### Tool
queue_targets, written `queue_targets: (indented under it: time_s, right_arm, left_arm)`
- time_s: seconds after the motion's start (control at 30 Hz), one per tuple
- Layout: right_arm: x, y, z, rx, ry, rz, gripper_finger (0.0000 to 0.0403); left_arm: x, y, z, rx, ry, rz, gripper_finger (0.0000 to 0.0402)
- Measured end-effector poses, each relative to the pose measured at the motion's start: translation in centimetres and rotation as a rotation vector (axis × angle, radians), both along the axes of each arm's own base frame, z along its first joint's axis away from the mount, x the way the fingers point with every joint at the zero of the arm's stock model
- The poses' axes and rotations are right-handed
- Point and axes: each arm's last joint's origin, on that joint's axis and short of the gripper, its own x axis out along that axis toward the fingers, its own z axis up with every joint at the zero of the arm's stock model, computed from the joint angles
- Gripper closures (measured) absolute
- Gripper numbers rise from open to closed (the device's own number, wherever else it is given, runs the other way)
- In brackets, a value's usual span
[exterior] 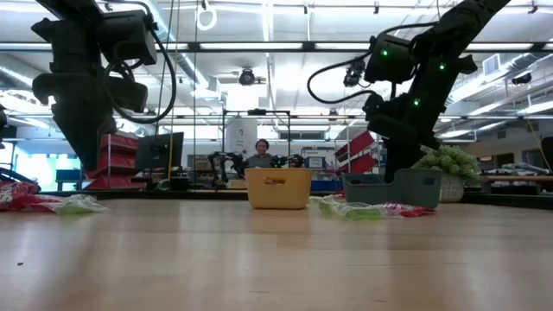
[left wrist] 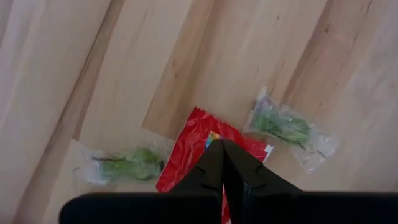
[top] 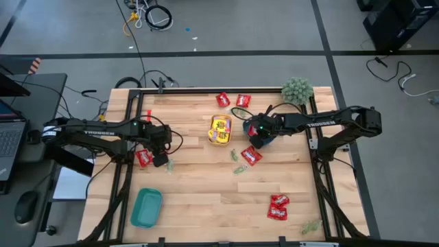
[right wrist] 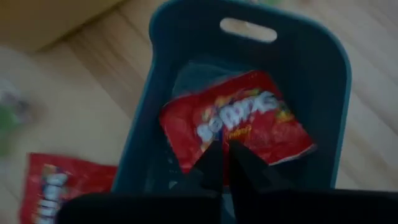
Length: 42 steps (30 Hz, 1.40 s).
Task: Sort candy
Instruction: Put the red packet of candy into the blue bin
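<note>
From above I see shiny red candy packets (top: 279,206) scattered over the surface (top: 206,199), yellow ones in the yellow tray (top: 219,130) near the far edge. My left wrist view shows the left claw (left wrist: 222,144) closed, tips above a red packet (left wrist: 193,146) between two pale green pieces (left wrist: 127,165). My right wrist view has the right claw (right wrist: 222,149) over a red packet (right wrist: 239,124) in the blue tray (right wrist: 323,74); I cannot tell its grip, and the lettering is unreadable.

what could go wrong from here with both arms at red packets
The right gripper pinches a red packet by one edge over the blue tray; released off-centre, it might catch on the rim and slide out beside the red packet on the table.

The left gripper is shut above another red packet lying between two green candies; lifting or dragging it could nudge them out of place.
</note>
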Motion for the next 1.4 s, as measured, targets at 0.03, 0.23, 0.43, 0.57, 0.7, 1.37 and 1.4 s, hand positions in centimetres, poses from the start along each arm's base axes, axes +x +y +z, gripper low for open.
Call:
queue_targets:
  time_s: [0.03, 0.23, 0.43, 0.57, 0.7, 1.37, 1.4]
  right_arm:
    - [-0.1, -0.1, 0.0, -0.002, 0.008, 0.009, 0.0378]
    - [0.1, -0.1, 0.3, -0.017, 0.026, 0.061, 0.0296]
    - [0.5, 0.6, 0.7, -0.033, 0.017, 0.117, 0.0205]
    - [0.6, 1.1, 0.6, -0.034, 0.020, 0.141, 0.0165]
    - [0.7, 1.5, 0.7, -0.079, 0.038, 0.168, 0.0149]
    - [1.0, 3.1, 1.0, -0.156, 0.063, 0.245, 0.0201]
    - [1.1, 3.1, 1.2, -0.163, 0.065, 0.246, 0.0209]
  left_arm:
    - [0.0, 0.0, 0.0, -0.014, 0.000, 0.008, 0.0396]
    - [0.0, -0.3, 0.0, -0.112, -0.005, 0.047, 0.0381]
    - [0.0, -0.5, 0.0, -0.132, 0.001, 0.049, 0.0302]
    - [0.6, -1.0, -0.4, -0.118, 0.004, 0.025, 0.0237]
    - [1.6, -1.4, -1.5, -0.063, 0.050, 0.020, 0.0186]
    - [3.8, -1.3, -4.9, 0.001, 0.261, 0.006, 0.0305]
    - [4.0, -1.3, -4.7, 0.019, 0.251, -0.009, 0.0334]
